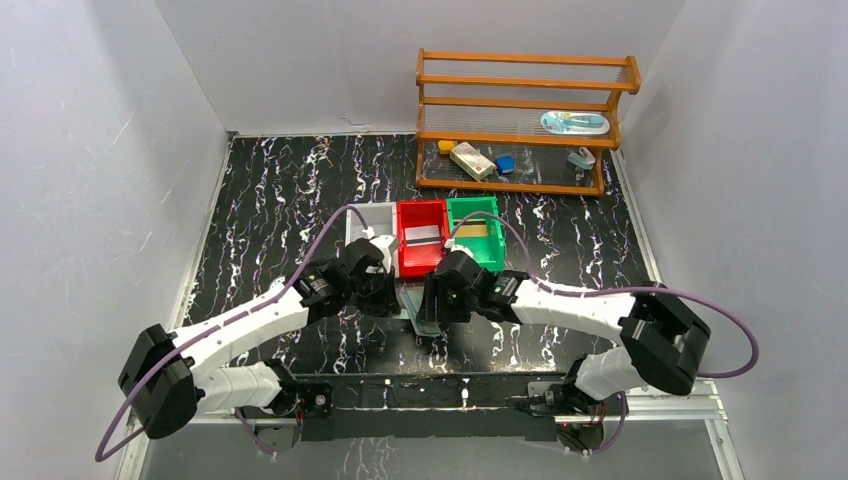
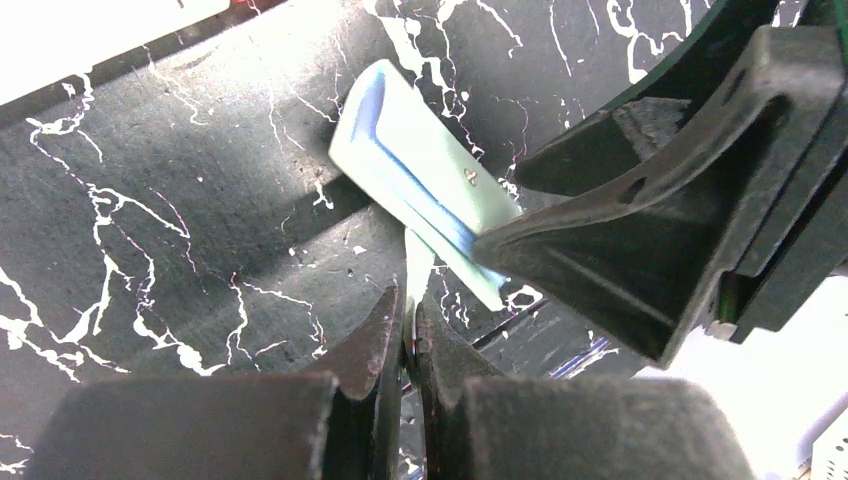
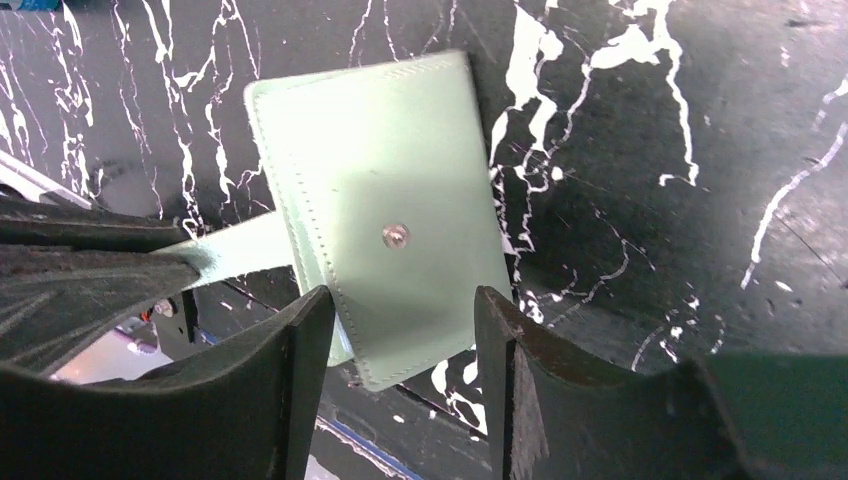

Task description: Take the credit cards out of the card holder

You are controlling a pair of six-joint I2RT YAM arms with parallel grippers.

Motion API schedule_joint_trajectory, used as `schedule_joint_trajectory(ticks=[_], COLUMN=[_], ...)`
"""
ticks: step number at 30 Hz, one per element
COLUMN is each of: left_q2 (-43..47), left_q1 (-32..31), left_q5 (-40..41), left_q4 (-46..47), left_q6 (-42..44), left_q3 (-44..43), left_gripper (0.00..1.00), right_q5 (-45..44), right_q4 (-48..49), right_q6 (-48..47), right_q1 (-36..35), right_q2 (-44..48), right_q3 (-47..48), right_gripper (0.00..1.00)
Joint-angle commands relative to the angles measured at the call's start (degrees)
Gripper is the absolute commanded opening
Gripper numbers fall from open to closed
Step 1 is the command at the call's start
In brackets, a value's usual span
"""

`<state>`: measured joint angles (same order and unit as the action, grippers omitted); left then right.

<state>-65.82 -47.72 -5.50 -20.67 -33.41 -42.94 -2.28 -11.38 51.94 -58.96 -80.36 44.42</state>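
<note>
The card holder is a pale grey-green wallet, folded shut, with a metal snap on its face, held off the table between the two arms. My left gripper is shut on its thin tab. My right gripper is open, one finger on each side of the holder's lower corner, with gaps showing. Bluish pocket edges show along the holder's side; no card shows inside it. One pale credit card lies in the red bin and a gold one in the green bin.
White, red and green bins stand in a row just behind the grippers. A wooden shelf rack with small items stands at the back right. White walls close in the black marbled table.
</note>
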Motion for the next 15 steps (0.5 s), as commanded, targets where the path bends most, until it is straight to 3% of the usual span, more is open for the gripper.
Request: schedule_joint_trajectory(ticks=[1,15], left_q2=[2.98,4.27], left_q1=[-0.04,-0.09], left_q5=[1.84,2.51], left_q4=[-2.64,-4.85], left_q6=[0.94,2.52], left_q3=[-1.49,-0.60], left_gripper=[0.00,0.00], right_q5=[-5.61,-7.57], right_q4=[-0.97,1.05], right_q6=[1.85,6.63], right_q1=[-0.10,0.74], right_q2=[5.21,9.41], right_q3=[-2.87,-10.70], right_gripper=[0.59,0.44])
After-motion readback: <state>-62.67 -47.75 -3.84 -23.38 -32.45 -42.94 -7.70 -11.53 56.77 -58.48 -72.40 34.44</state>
